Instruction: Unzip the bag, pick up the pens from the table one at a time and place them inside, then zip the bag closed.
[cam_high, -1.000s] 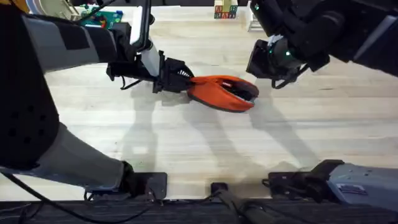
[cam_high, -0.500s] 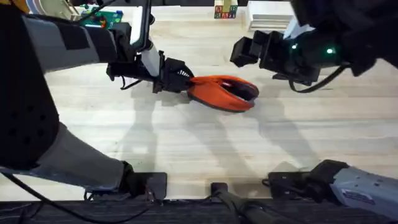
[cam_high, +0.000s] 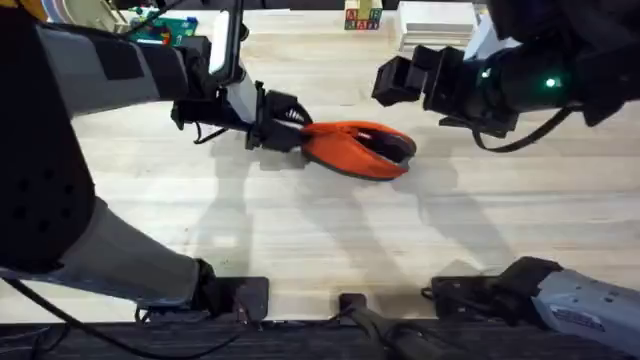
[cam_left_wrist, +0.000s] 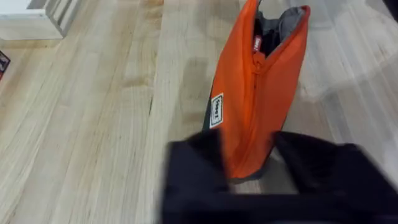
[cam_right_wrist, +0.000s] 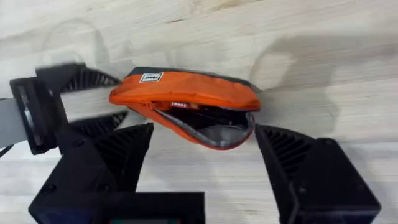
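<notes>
A pale plank bench (cam_high: 330, 240) is stretching across the overhead view, with a few small coloured blocks and a white box sitting along its top edge. The orange bag (cam_high: 358, 148) is lying just above the middle of the frame, its zip already open at the right-hand end so the grey lining is showing. The left fingers (cam_high: 295, 135) are easing off the bag's closed left end; in the left wrist view the two dark fingers (cam_left_wrist: 193, 180) are opening on either side of the bag (cam_left_wrist: 258, 87), and that hold is looser than it was a second ago.

What is changing is the left grip; the right arm is now still. A second ago its fingers were hanging close over the bag's open mouth; now the right fingers (cam_high: 392, 82) are sitting higher in the frame, upper right of the bag and clear of it, spread wide and empty. In the right wrist view the bag (cam_right_wrist: 186, 106) is lying between and beyond those parted fingers, mouth gaping.

No pens are lying on the bare bench, so they are probably inside already, though the opening is too dark to confirm it. If so, the right arm is likely lining up to catch the zip pull and draw it shut
</notes>
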